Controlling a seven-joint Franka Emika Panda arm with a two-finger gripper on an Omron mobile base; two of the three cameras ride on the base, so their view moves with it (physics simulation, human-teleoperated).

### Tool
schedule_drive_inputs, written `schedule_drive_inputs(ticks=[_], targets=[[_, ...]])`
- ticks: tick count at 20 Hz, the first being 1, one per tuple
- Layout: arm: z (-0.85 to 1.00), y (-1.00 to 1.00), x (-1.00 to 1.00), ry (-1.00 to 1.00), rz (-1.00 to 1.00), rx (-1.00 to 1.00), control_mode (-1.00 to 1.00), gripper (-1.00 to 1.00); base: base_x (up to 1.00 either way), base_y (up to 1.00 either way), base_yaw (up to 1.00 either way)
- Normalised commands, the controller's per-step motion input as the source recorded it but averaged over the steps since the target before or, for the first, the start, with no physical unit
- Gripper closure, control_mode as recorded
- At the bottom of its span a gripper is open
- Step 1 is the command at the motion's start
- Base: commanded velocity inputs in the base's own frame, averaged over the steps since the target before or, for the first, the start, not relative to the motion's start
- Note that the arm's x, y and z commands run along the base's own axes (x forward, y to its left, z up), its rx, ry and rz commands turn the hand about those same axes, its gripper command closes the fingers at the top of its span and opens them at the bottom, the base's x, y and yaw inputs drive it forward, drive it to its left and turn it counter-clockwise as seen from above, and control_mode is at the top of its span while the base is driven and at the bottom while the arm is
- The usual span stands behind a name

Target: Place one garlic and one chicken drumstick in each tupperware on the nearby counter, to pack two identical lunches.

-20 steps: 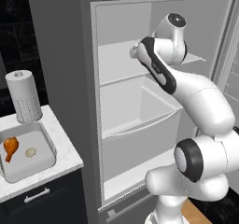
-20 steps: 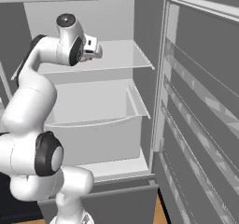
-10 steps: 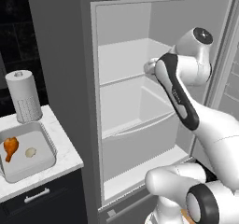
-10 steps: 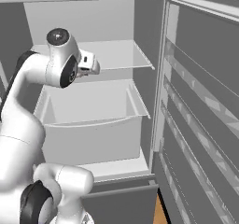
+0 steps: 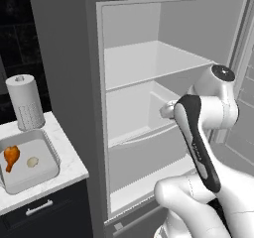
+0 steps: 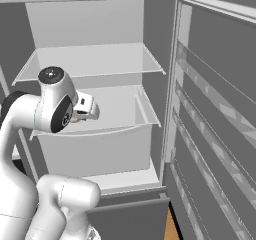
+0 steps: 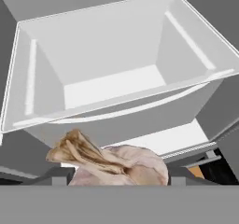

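**Garlic held at the open fridge, one tupperware on the counter already filled**

In the hand view, a garlic (image 7: 116, 164) is seen large at the bottom, pale with a brownish papery tip, and the gripper (image 7: 112, 178) is clamped on it; the fingertips themselves are mostly hidden behind the bulb. Beyond the garlic, a white drawer (image 7: 116, 73) of the fridge is looked into from above, its inside bare, with a strip of the fridge floor below it.

In the left base view, the arm (image 5: 201, 138) is seen raised in front of the open fridge (image 5: 149, 83), level with the drawer, and the garlic cannot be made out there. At the left of that view, a tupperware (image 5: 27, 165) is seen lying on the counter (image 5: 69, 165), well apart from the fridge. In it a drumstick (image 5: 11, 156) lies at the left and a second garlic (image 5: 32, 161) just beside it, the two apart. A paper towel roll (image 5: 24, 103) stands upright at the far side of the tray.

In the right base view, the hand (image 6: 82, 111) is seen from the other side, just in front of the drawer's rim, with a small pale shape under it. The fridge door (image 6: 215, 119) is seen swung open at the right, its shelves ribbed.
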Motion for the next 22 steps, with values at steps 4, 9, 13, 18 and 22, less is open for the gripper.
schedule_drive_inputs(ticks=[4,9,13,18,22], targets=[[-0.51,0.00,-0.54,0.56,0.00,-0.02,-1.00,1.00,0.00,0.00,0.00],[-0.07,0.00,-0.36,0.16,0.00,0.00,-1.00,1.00,0.00,0.00,0.00],[-0.03,0.00,-0.58,0.00,0.00,0.00,-1.00,1.00,0.00,0.00,0.00],[0.00,0.00,0.00,0.00,0.00,0.00,1.00,1.00,-0.92,0.45,0.00],[0.00,0.00,0.00,0.00,0.00,0.00,1.00,1.00,-0.57,1.00,0.00]])
